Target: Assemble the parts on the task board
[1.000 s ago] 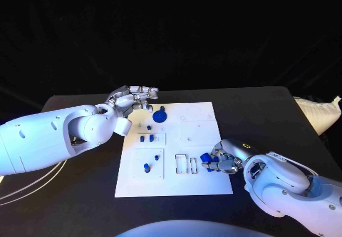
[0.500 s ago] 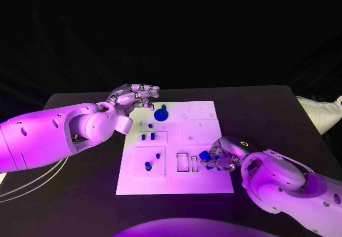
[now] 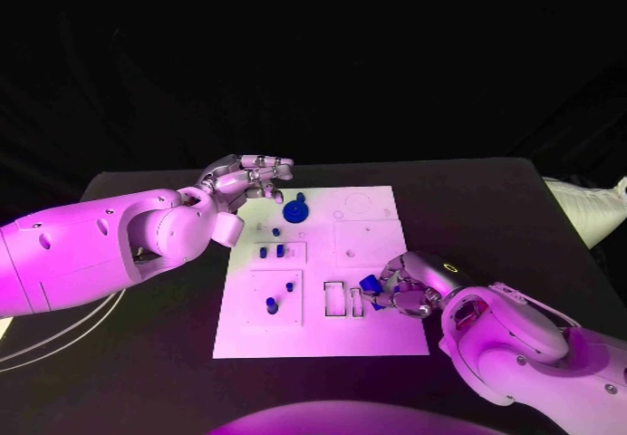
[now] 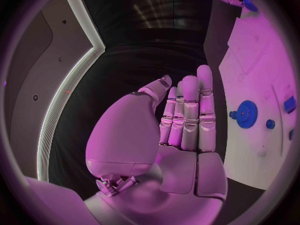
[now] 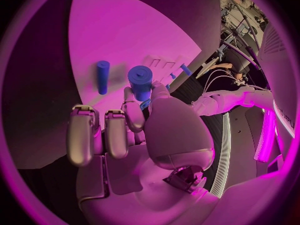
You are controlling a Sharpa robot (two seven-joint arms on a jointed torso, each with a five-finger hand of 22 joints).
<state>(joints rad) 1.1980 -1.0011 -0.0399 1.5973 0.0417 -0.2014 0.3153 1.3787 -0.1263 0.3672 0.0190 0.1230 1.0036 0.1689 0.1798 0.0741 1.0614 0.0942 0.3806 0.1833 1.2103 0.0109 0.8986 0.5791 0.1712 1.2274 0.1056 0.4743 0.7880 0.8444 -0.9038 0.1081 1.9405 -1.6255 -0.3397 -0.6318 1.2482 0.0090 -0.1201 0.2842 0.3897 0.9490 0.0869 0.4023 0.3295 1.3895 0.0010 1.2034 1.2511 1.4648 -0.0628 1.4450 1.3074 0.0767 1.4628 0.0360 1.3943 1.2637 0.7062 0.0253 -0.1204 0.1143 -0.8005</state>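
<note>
Magenta light washed the whole scene, falling brightest on the white task board (image 3: 320, 272) and the pale arms, while the desk (image 3: 496, 208) and the backdrop behind it stayed nearly black. Both wrist views were round fisheye pictures in dark frames, with straight edges bent. A bright strip of light (image 5: 270, 130) glared there.

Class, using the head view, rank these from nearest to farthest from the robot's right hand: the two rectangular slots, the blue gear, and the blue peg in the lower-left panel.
From the right hand:
1. Rectangular slots, just beside it.
2. Blue peg, lower-left panel of the task board.
3. Blue gear, far end, by the left hand.
</note>
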